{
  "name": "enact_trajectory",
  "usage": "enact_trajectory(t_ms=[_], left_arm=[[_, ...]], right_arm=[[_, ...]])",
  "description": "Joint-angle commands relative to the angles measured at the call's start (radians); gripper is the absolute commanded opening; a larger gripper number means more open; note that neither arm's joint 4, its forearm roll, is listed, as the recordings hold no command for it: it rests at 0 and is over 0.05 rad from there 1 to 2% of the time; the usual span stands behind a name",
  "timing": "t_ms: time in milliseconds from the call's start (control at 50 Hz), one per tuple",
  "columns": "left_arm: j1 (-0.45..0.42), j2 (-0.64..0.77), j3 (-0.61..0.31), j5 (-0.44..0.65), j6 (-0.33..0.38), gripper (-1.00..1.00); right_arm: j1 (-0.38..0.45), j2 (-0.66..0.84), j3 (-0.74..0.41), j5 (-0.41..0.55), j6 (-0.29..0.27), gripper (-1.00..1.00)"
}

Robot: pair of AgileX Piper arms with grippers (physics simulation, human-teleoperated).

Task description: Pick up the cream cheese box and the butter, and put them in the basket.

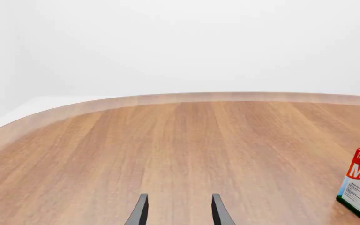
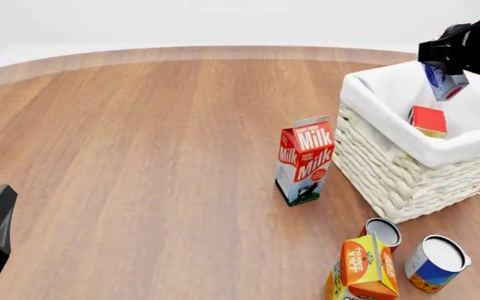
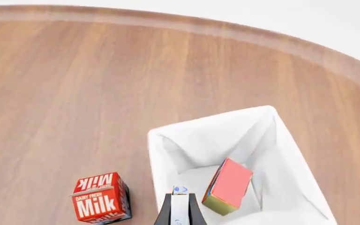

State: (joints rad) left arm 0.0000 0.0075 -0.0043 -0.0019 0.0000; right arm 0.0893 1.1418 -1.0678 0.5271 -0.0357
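The right black pincer (image 2: 445,80) hangs near the desk's far right corner, jaws clamped on the small white blue-edged cream cheese box (image 2: 444,82). The left black pincer (image 1: 178,212) sits low by the desk's near left edge, jaws parted, holding nothing.

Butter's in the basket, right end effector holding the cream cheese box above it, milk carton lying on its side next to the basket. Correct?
One error: the milk carton stands upright beside the basket, as the front view shows. The butter is inside, and the right end effector holds the cream cheese box above it.
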Motion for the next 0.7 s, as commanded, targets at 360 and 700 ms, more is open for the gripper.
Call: enact_trajectory(t_ms=[360, 700], left_arm=[[0.0, 0.0, 0.0, 0.0, 0.0, 1.0], [0.0, 0.0, 0.0, 0.0, 0.0, 1.0]], right_arm=[[-0.041, 0.086, 0.009, -0.068, 0.021, -1.0], [-0.067, 0.124, 0.014, -0.1, 0.024, -1.0]])
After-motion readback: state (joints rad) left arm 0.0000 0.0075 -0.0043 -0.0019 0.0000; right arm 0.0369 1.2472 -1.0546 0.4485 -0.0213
